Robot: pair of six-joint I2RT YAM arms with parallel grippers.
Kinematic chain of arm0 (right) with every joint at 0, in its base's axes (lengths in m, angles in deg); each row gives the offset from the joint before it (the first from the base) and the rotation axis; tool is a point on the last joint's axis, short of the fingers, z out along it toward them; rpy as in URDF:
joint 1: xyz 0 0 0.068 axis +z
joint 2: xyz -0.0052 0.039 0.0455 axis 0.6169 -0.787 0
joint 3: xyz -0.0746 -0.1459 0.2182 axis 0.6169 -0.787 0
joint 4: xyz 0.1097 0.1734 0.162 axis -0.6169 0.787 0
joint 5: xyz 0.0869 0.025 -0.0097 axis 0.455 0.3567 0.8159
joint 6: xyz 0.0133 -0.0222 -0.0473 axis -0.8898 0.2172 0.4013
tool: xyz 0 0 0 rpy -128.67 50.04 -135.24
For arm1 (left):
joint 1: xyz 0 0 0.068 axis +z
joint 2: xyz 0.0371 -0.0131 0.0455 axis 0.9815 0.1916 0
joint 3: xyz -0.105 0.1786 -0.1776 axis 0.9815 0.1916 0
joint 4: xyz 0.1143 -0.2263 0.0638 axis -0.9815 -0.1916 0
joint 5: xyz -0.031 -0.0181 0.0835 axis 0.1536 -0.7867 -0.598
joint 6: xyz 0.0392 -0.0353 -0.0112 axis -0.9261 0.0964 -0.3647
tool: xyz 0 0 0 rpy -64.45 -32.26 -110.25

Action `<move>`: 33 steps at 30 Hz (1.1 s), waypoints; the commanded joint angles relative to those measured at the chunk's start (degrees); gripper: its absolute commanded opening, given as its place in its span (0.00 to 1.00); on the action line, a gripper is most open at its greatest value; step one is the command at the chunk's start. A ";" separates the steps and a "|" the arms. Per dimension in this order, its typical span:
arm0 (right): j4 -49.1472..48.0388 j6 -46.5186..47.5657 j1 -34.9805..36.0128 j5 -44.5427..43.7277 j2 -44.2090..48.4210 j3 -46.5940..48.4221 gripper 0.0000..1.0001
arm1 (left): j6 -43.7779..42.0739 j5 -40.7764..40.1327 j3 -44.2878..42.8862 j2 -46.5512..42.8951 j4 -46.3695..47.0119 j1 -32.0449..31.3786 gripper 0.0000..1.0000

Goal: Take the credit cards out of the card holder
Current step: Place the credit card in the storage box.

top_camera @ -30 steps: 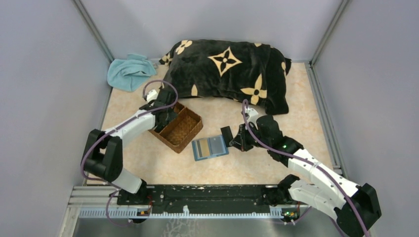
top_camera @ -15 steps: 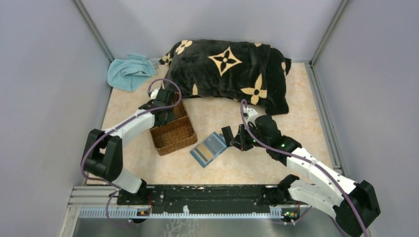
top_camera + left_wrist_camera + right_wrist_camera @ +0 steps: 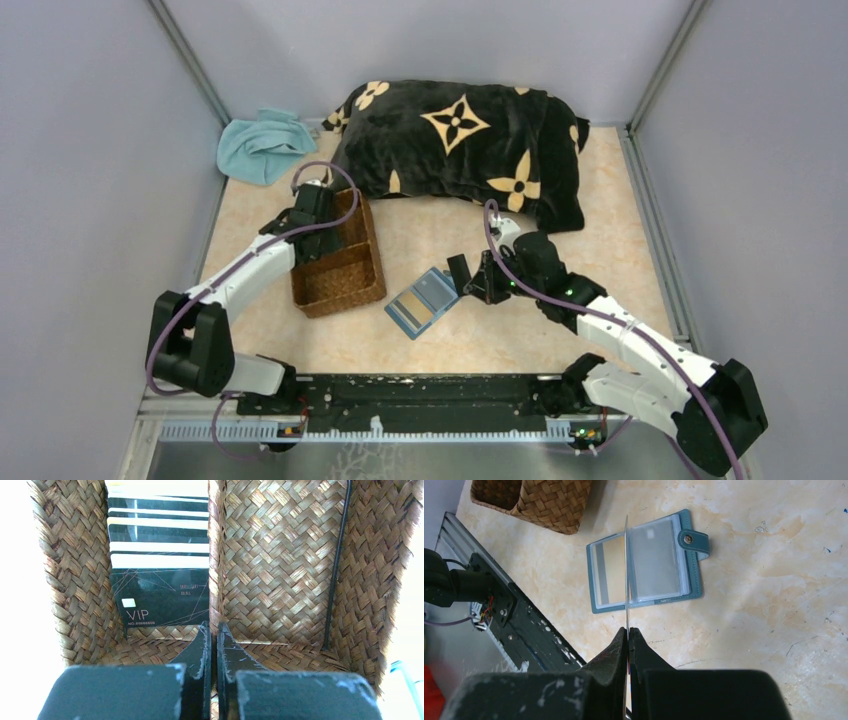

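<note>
My right hand point(image 3: 628, 630) is pressed together on 1 card point(image 3: 626, 570). I see it only edge-on, as a thin line running straight out from my fingertips. It hangs at the clasp-side edge of the open card holder point(image 3: 646, 562). The card holder lies flat on the bench point(image 3: 774, 605) with its clasp tab on the side away from the tray. At least 2 cards show in its sleeves: a striped one point(image 3: 605, 575) on the tray-side page and a grey one point(image 3: 656, 560) on the tab-side page.

My left hand point(image 3: 212, 628) is down inside the woven tray point(image 3: 280, 555), closed at the near end of the divider between its 2 compartments. I cannot tell whether any weave is caught between the fingers. The credit cards point(image 3: 160, 597) already out lie overlapped in 1 compartment, with a black VIP one on top.

From above, the tray point(image 3: 345, 295) sits just beside the card holder point(image 3: 422, 302) on its left, and my right hand point(image 3: 470, 282) is on the opposite side. I judge the held card has to go left, across the card holder. It must also turn flat, with its long side across the compartment like the others. My left hand point(image 3: 318, 235) is the nearer one to the tray and may crowd the drop.
</note>
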 commanded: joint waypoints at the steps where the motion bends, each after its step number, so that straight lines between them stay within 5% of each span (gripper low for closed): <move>1: -3.09 -0.51 -0.10 -0.16 0.02 -0.05 0.00 | -3.38 0.50 0.14 -1.27 -0.24 0.01 0.00; 12: -4.23 0.25 -0.12 -0.55 -0.07 -1.56 0.00 | -2.72 -3.30 -0.60 2.83 -5.21 -3.23 0.00; 33: -5.08 0.24 -1.53 0.24 -0.28 -2.43 0.00 | 2.32 2.09 -1.89 8.29 -2.44 -13.38 0.00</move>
